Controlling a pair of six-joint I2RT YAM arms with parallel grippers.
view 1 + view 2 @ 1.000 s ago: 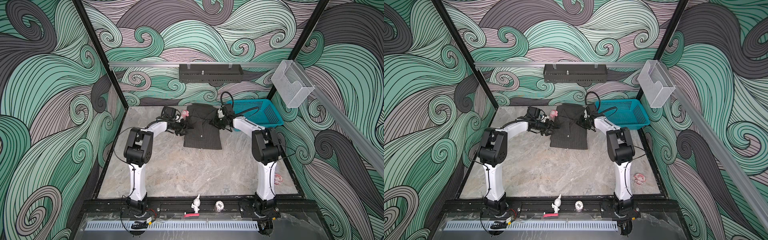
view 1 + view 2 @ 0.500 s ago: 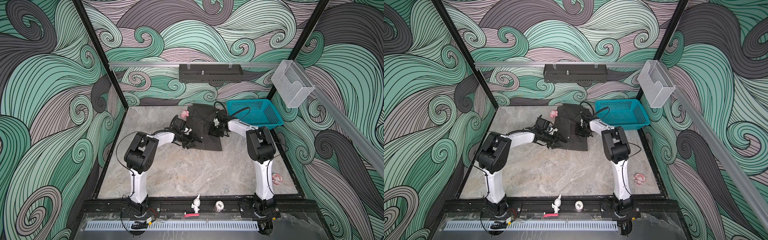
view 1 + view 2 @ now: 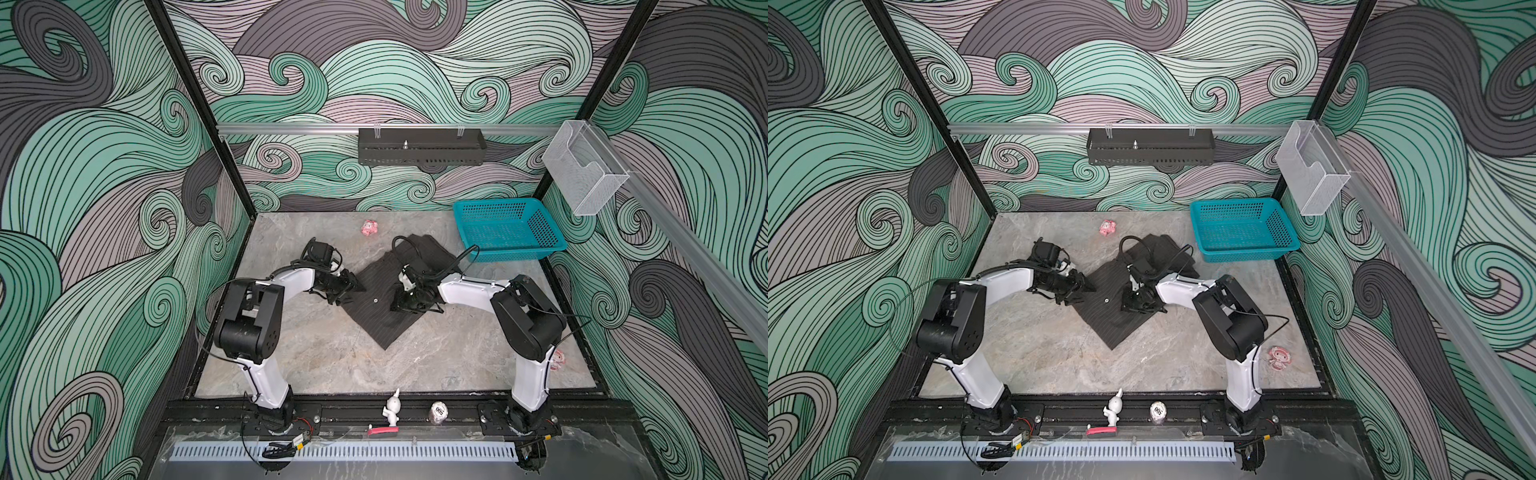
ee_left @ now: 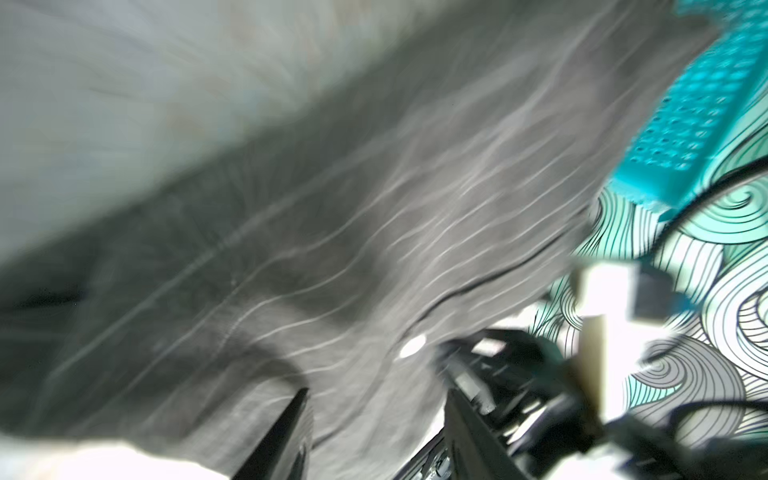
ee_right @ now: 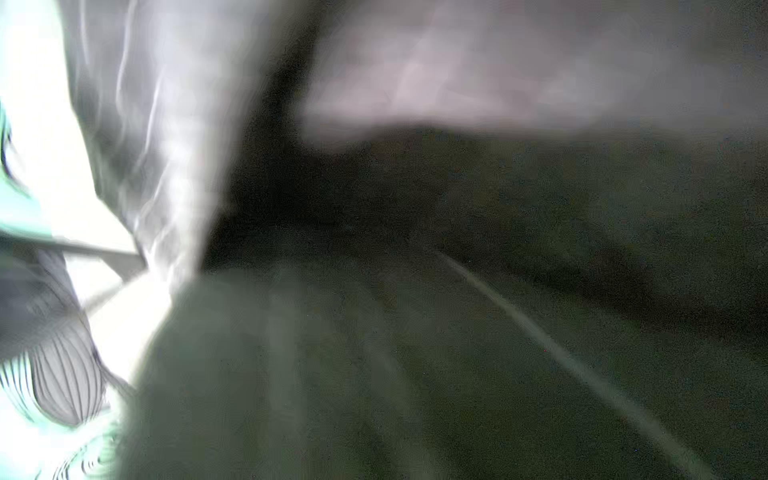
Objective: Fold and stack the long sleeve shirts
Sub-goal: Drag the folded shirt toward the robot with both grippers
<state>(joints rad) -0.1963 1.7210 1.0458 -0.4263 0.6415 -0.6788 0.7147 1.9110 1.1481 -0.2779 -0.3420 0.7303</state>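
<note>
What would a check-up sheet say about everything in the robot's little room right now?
Surface: grey marbled tabletop, no spills seen.
Job's things: one dark pinstriped button-up shirt, folded, lying cornerwise.
Clutter: two small pink toys; white rabbit figurine and small silver ornament on the front rail; teal plastic mesh basket, nothing seen inside.
Grippers: left gripper at the shirt's corner, right gripper over its middle; grips unclear.
Cables: black cable loops above the shirt's far end.
Surroundings: wave-patterned walls, black wall tray, silver wire-mesh holder.

The shirt [image 3: 376, 322] has been dragged toward the table's [image 3: 332, 365] middle (and now lies turned cornerwise).
</note>
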